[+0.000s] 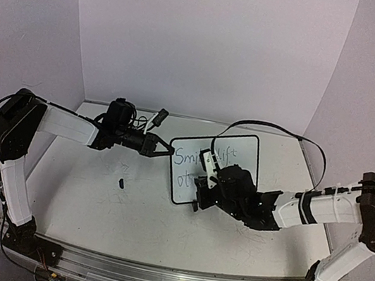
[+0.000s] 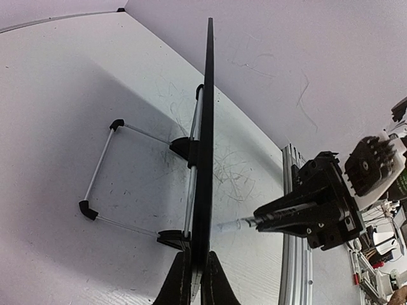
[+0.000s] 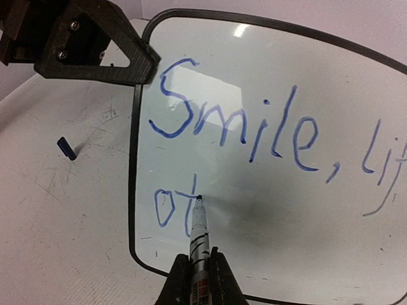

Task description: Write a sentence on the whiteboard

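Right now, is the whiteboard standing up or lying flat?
Standing up. The whiteboard is propped on its wire stand, and the left hand pinches its edge.

The whiteboard (image 1: pixel 245 157) stands right of the cap (image 1: pixel 122 184).

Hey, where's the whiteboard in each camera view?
Top external: the whiteboard stands at centre, between both arms.
Left wrist: edge-on, a black line up the middle.
Right wrist: fills most of the picture, the marker tip on it.
Shared landmark: the left gripper, jaws clamped on its left edge.

blue, maybe violet, sentence (image 3: pixel 270 127); black-framed white whiteboard (image 3: pixel 273 241)
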